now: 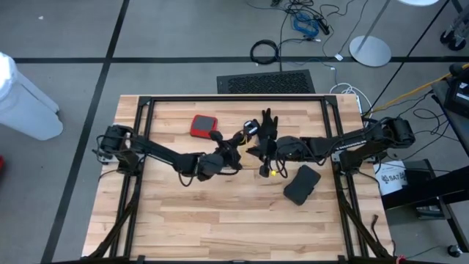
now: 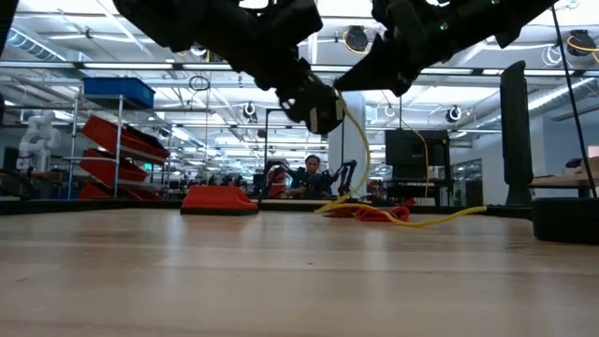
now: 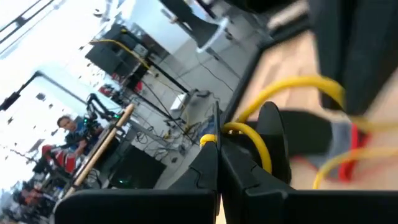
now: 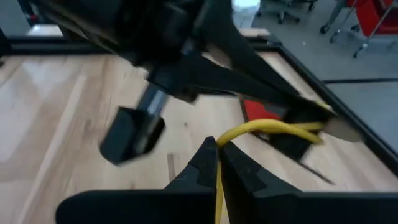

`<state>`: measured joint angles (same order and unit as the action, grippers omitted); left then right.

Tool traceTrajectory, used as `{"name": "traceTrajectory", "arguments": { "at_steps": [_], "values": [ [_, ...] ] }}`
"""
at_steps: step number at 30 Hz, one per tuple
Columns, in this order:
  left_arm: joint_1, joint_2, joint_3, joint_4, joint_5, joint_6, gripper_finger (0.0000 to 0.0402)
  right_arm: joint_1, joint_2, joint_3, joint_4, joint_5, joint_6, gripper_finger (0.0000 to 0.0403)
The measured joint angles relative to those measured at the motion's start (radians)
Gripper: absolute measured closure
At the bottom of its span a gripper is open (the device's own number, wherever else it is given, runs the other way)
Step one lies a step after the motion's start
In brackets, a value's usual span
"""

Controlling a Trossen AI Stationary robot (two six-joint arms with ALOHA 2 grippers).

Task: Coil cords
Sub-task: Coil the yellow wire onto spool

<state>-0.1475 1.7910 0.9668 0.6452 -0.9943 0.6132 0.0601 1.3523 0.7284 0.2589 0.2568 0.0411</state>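
Note:
The yellow cord (image 2: 363, 150) hangs in an arc from my two grippers down to the table, where it runs on to the right (image 2: 459, 215). The red-orange cord (image 2: 379, 214) lies bunched on the table under them. My left gripper (image 3: 217, 149) and my right gripper (image 4: 217, 150) meet tip to tip above the table's middle (image 1: 249, 150), both shut on the yellow cord. A short bow of the yellow cord (image 4: 267, 127) spans between them. My left gripper pinches the yellow cord (image 3: 209, 139) between its two fingertips, coming nearly level from the table's left. The cord is lifted clear here and loops away from the tips. My right gripper pinches the yellow cord (image 4: 219, 144) between its two fingers, slanting down from the table's right. The cord runs along the gap between the fingers (image 4: 218, 186) and arcs out ahead toward the left gripper, clear of the table.
A red flat square object (image 1: 204, 126) lies at the far left of the work area. A black glove (image 1: 267, 125) lies behind the grippers, and a black pouch (image 1: 302, 183) sits to the near right. A black frame (image 1: 234, 98) borders the table. A person sits far off in the room (image 2: 311, 174).

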Motion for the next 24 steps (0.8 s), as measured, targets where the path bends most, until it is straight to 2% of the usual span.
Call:
{"name": "traceTrajectory", "arguments": {
  "at_steps": [4, 8, 17, 24],
  "values": [
    [0.017, 0.019, 0.0, 0.164, 0.004, -0.005, 0.0402, 0.0, 0.003, 0.0, 0.037, 0.01, -0.007, 0.0403],
    [0.023, 0.022, 0.0, 0.277, 0.055, -0.057, 0.0401, 0.001, 0.008, 0.001, 0.054, 0.047, -0.032, 0.0403],
    [0.039, 0.022, 0.0, 0.356, 0.111, -0.26, 0.0401, 0.003, 0.009, 0.001, 0.108, 0.166, -0.114, 0.0403],
    [0.066, 0.022, 0.0, 0.401, 0.134, -0.42, 0.0402, 0.056, 0.009, 0.001, 0.145, 0.389, -0.232, 0.0403]
  ]
}}
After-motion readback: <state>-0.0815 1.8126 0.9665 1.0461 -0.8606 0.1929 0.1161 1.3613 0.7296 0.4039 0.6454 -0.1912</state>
